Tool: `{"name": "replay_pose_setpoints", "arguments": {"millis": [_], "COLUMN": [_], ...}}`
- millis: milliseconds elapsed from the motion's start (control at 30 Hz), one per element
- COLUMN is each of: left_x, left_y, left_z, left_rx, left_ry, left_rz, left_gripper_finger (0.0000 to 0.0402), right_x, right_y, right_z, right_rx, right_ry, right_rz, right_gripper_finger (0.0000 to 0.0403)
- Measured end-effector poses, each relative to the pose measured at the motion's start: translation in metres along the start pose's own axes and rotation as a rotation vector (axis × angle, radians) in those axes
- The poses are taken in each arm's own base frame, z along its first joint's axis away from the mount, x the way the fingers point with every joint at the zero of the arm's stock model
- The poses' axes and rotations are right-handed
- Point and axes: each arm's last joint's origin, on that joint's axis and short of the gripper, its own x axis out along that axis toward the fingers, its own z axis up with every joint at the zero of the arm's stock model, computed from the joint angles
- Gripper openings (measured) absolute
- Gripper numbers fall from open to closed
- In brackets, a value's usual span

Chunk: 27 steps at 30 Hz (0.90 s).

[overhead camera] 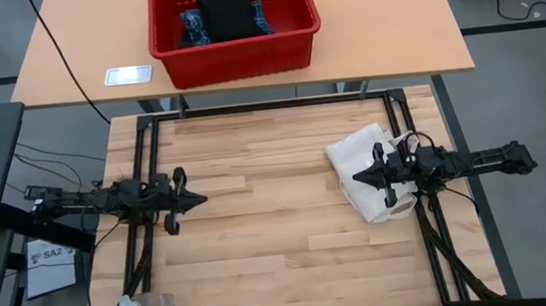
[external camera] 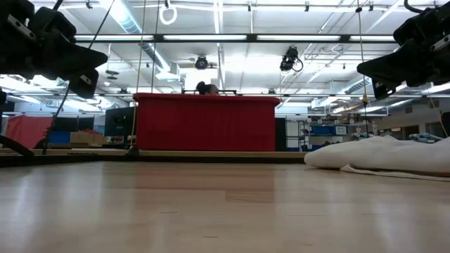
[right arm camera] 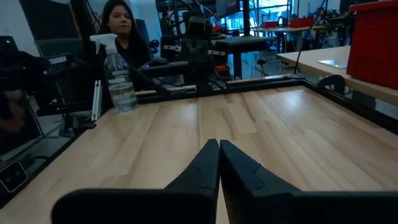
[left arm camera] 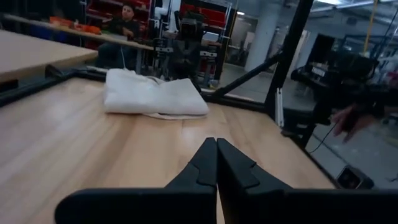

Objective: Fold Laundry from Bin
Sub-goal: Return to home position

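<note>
The left gripper [overhead camera: 200, 197] hangs over the left side of the wooden table [overhead camera: 274, 263]. Its fingers are pressed together, empty, and point toward the centre. Beyond the far edge, on the adjoining tan table [overhead camera: 393, 41], the red bin [overhead camera: 236, 61] holds the laundry [overhead camera: 228, 15], a black piece lying on plaid fabric. The white fabric lies at the right, beneath the raised right gripper [overhead camera: 358, 177], whose fingers likewise meet on nothing.
</note>
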Motion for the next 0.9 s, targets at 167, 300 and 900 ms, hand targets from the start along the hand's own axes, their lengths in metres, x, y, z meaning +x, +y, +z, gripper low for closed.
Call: {"name": "replay_pose_setpoints", "arguments": {"millis": [167, 300, 900], "left_x": [0.0, 0.0, 0.0], "left_y": [0.0, 0.0, 0.0], "left_z": [0.0, 0.0, -0.0001], "left_rx": [-0.035, -0.035, -0.035], "left_ry": [0.0, 0.0, 0.0], "left_rz": [0.0, 0.0, 0.0], "left_gripper_finger": [0.0004, 0.0004, 0.0005], "right_x": [0.0, 0.0, 0.0], "right_y": [-0.0001, -0.0001, 0.0], "right_z": [0.0001, 0.0001, 0.0002], "right_rx": [0.009, 0.009, 0.009], "right_ry": [-0.001, -0.001, -0.002], "right_rz": [-0.002, -0.002, -0.002], "right_gripper_finger": [0.0023, 0.0023, 0.0024]}}
